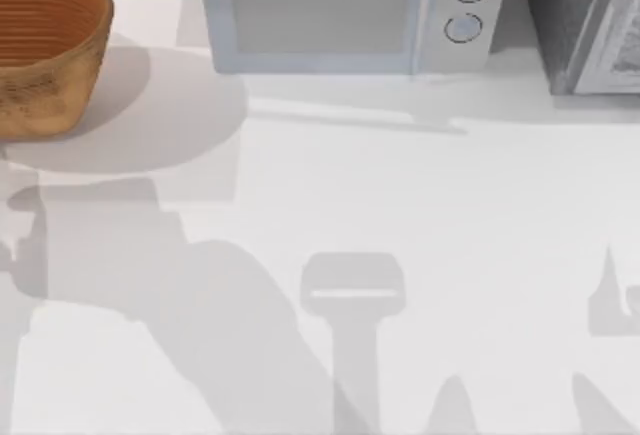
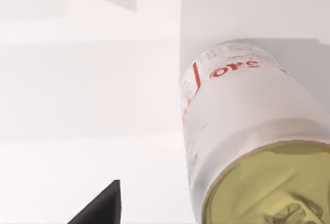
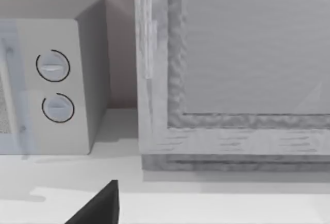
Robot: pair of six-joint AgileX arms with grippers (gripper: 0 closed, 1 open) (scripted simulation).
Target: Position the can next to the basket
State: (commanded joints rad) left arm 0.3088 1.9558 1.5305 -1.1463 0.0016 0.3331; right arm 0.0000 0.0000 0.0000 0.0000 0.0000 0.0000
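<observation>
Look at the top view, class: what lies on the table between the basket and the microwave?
Nothing: top view shows bare white tabletop with only shadow between the basket and microwave.

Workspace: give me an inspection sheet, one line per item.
Surface: white table, crossed by arm shadows.
Job's things: basket at the table's far left, upright; can close before the left wrist camera, gold top toward the camera.
Clutter: white microwave at the back; grey framed box at far right.
Grippers: a dark fingertip in the left wrist view, another in the right wrist view.
Cables: nothing seen.
Surroundings: pale wall behind.
</observation>
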